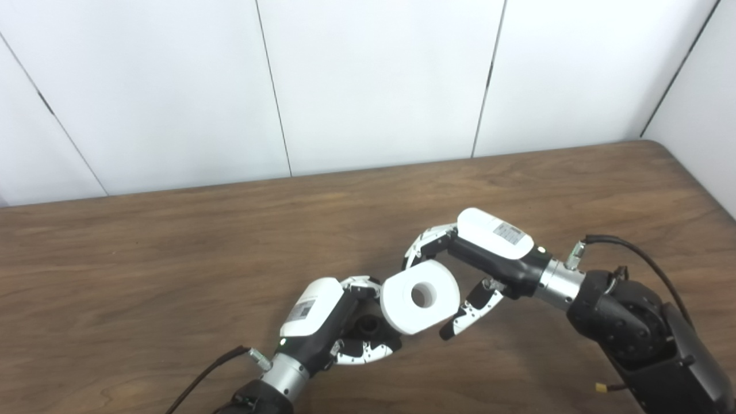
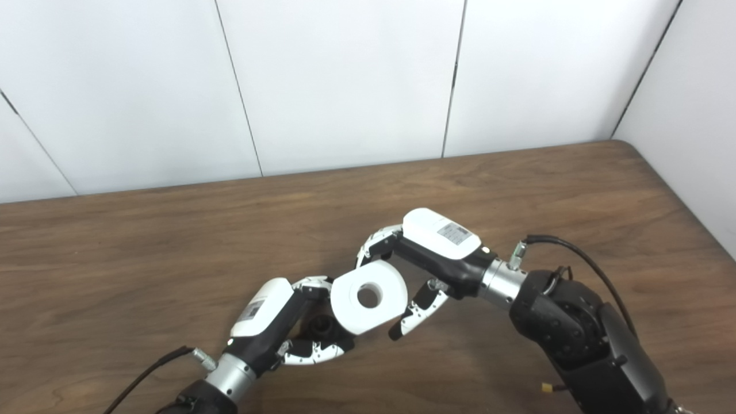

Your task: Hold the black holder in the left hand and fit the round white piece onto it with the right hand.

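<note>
My left hand (image 1: 336, 322) is shut on the black holder (image 1: 370, 328), low over the wooden table (image 1: 172, 259); only part of the holder shows between its fingers. The round white piece (image 1: 420, 296), a thick roll with a centre hole, is tilted with its hole toward the camera, its lower left edge at the holder. My right hand (image 1: 468, 270) is around the white piece, fingers behind it, thumb below its right side. I cannot tell whether the piece sits on the holder. The same shows in the right eye view: holder (image 2: 321, 328), piece (image 2: 369, 296).
The table's back edge meets a white panelled wall (image 1: 374, 80). The table's right edge (image 1: 707, 184) runs close to the right arm (image 1: 638, 333). A black cable (image 1: 201, 376) trails from the left wrist.
</note>
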`<state>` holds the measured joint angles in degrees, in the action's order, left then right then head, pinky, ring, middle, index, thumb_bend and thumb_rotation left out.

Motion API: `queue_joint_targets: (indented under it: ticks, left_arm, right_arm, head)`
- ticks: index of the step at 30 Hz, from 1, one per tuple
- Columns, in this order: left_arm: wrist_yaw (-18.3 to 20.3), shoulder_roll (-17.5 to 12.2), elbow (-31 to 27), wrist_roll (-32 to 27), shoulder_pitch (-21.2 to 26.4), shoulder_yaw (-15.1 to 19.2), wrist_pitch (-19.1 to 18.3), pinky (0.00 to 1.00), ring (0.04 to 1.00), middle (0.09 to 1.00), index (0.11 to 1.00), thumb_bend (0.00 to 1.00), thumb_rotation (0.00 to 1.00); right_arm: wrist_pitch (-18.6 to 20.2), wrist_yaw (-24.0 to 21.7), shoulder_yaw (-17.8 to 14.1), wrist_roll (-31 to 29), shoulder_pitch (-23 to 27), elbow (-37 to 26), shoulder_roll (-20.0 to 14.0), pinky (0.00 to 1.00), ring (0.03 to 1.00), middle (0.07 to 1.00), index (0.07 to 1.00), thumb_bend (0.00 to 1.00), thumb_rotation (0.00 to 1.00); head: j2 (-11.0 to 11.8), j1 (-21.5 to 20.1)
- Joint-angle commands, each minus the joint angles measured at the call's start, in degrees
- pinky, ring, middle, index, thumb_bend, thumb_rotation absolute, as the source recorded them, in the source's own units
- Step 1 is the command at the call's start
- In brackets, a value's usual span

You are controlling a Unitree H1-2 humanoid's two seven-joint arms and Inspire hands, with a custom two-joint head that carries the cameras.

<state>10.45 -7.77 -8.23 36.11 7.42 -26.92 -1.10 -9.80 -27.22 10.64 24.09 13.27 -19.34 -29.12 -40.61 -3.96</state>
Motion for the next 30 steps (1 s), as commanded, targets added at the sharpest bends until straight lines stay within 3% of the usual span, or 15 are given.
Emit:
queue_joint_targets:
  ticks: [1, 4, 5, 7, 12, 22, 30]
  left_arm:
    - [1.21, 0.63, 0.22, -0.04, -0.03, -0.98, 0.28, 0.73, 0.839, 0.711, 0.495, 0.52, 0.07]
    - [1.15, 0.58, 0.3, -0.48, -0.07, -0.69, 0.35, 0.73, 0.843, 0.713, 0.495, 0.52, 0.07]
    - [1.26, 0.5, 0.22, -0.54, -0.08, -0.6, 0.21, 0.73, 0.844, 0.716, 0.554, 0.72, 0.1]
    - [1.09, 0.31, 0.26, -0.59, -0.1, -0.39, 0.35, 0.73, 0.846, 0.732, 0.619, 0.88, 0.14]
    - [0.11, 0.33, 0.42, -1.6, -0.35, 0.91, 0.71, 0.71, 0.825, 0.789, 0.709, 0.98, 0.18]
    - [-0.5, 0.1, -0.76, -3.25, -0.89, 3.54, -0.16, 0.72, 0.849, 0.932, 0.897, 1.0, 0.24]
    - [0.8, -0.38, -2.23, -2.8, -1.3, 3.99, -1.54, 0.73, 0.862, 0.919, 0.892, 1.0, 0.24]
  right_arm:
    - [-0.8, 0.99, -0.63, -0.69, 1.67, -1.46, -0.07, 0.58, 0.693, 0.651, 0.481, 0.52, 0.13]
    - [-1.16, 1.4, -0.41, -0.22, 1.3, -1.12, 0.38, 0.58, 0.69, 0.65, 0.481, 0.52, 0.13]
    - [-1.34, 1.54, -0.31, 0.01, 1.21, -1.02, 0.52, 0.58, 0.689, 0.65, 0.481, 0.52, 0.13]
    - [-1.44, 1.7, -0.14, 0.43, 1.16, -0.88, 0.82, 0.57, 0.689, 0.65, 0.481, 0.52, 0.13]
    - [-1.81, 1.68, -0.16, 0.53, 1.46, -0.45, 1.31, 0.57, 0.687, 0.65, 0.481, 0.52, 0.13]
    - [-2.13, 1.85, -0.17, 0.79, 1.94, 0.3, 1.79, 0.58, 0.689, 0.65, 0.481, 0.52, 0.13]
    - [-1.99, 1.88, -0.18, 1.09, 1.84, 0.12, 1.9, 0.58, 0.688, 0.65, 0.481, 0.52, 0.13]
  head:
    - [-0.12, 0.08]
    - [-0.13, 0.28]
    - [-0.13, 0.28]
    - [0.02, 0.17]
    - [0.28, 0.19]
    - [0.46, 0.29]
    - [0.48, 0.69]
